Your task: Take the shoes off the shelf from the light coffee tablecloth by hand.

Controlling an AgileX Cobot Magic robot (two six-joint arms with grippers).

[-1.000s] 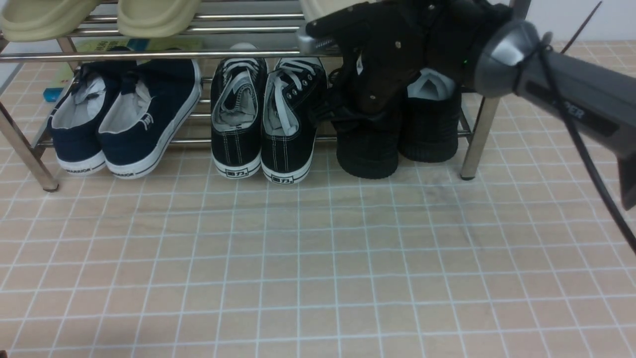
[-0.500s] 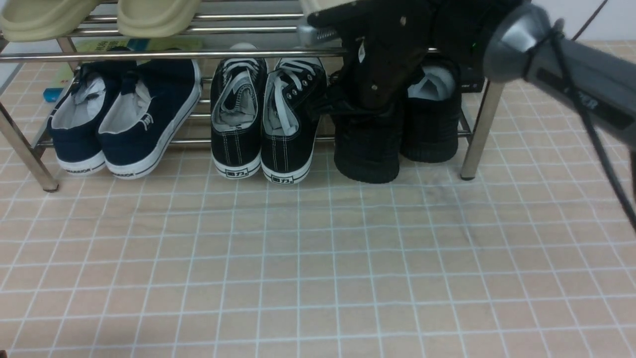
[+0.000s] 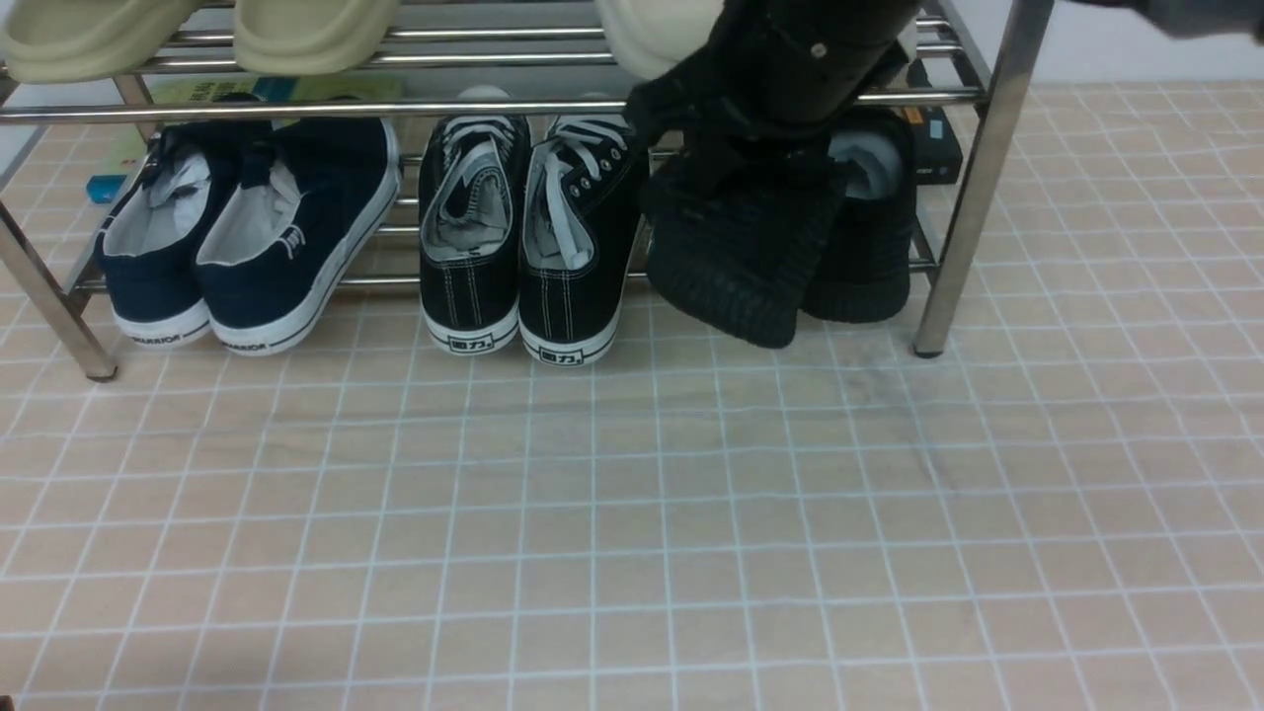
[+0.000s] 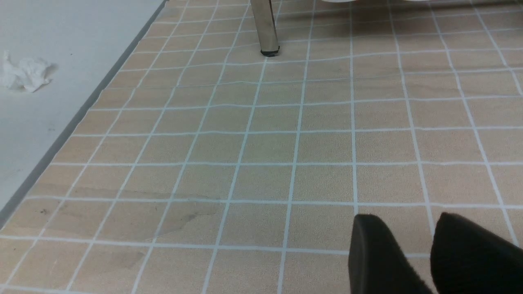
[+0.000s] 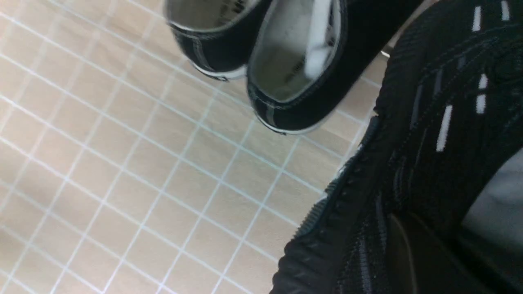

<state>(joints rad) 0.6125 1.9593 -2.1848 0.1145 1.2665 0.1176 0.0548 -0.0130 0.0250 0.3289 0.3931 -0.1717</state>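
Note:
The pair of all-black shoes is at the right end of the chrome shelf [image 3: 978,178]. My right gripper [image 3: 765,148] reaches down in front of the top bar and is shut on the left black shoe [image 3: 736,262], which hangs tilted, its ribbed sole facing the camera, just above the light coffee tablecloth [image 3: 632,513]. In the right wrist view this shoe [image 5: 408,171] fills the side of the frame and one finger [image 5: 402,253] sits inside its collar. The other black shoe [image 3: 874,267] stands on the lower tier. My left gripper [image 4: 404,232] is open and empty over bare cloth.
Navy white-soled sneakers [image 3: 247,237] and black white-laced sneakers [image 3: 523,237] sit on the lower tier. Beige slippers [image 3: 306,30] lie on the top tier. A shelf leg [image 4: 264,28] stands ahead of the left gripper. Crumpled paper [image 4: 24,73] lies beyond the cloth's edge.
The right arm has swung upward, mostly out of the front view. The gripped black shoe has risen off the lower tier and tilted, showing its sole. The other shoes have not moved.

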